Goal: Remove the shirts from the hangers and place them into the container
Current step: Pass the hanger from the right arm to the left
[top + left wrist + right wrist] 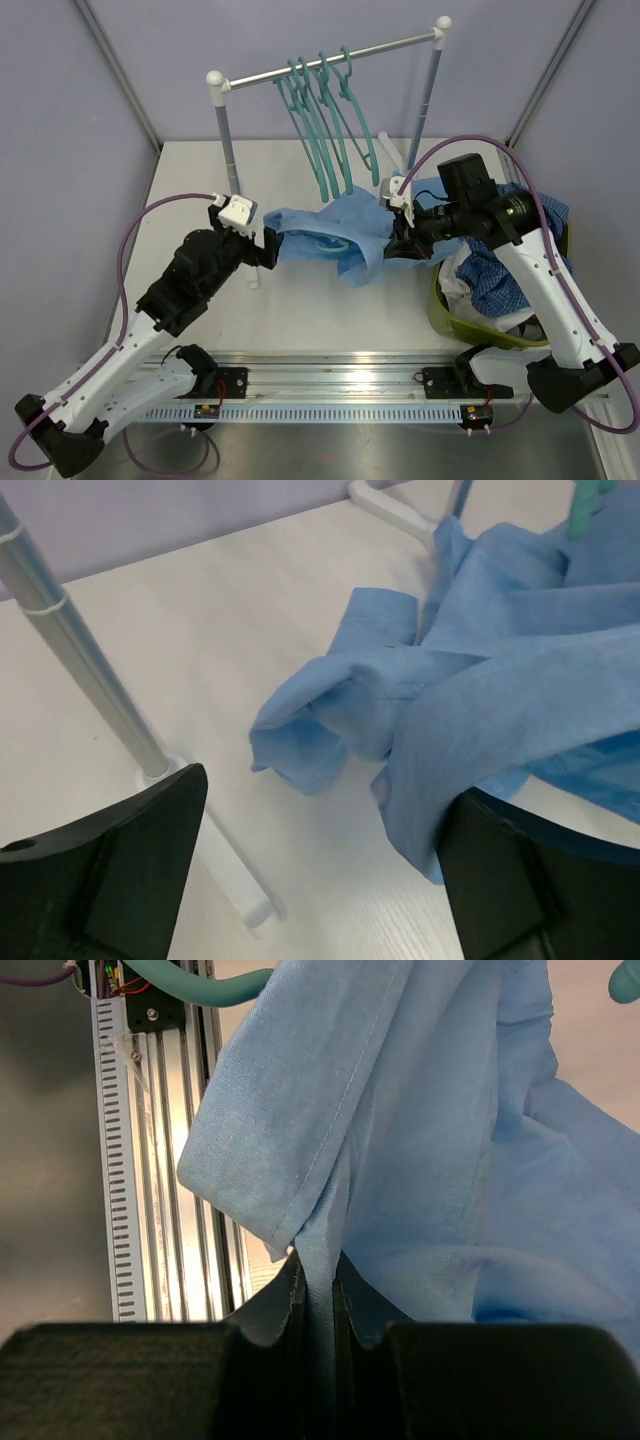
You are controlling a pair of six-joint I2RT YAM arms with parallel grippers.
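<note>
With four bare hangers [325, 130] on the rail [330, 62] at 12 o'clock and shirts [500, 270] heaped in the basket [450, 318] at 3 o'clock, only the blue shirt [335, 235] lay mid-worktop [200, 175], apparently around a fifth hanger [200, 988], pinched by the right end effector [318, 1290] while the left end effector [320, 870] gaped, released.

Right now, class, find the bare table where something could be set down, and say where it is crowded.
Free: the back-left table, left of the rail post; and the near strip between the shirt and the front track. Crowded: the middle, where the shirt spreads below the hangers, and the right, filled by the basket.
</note>
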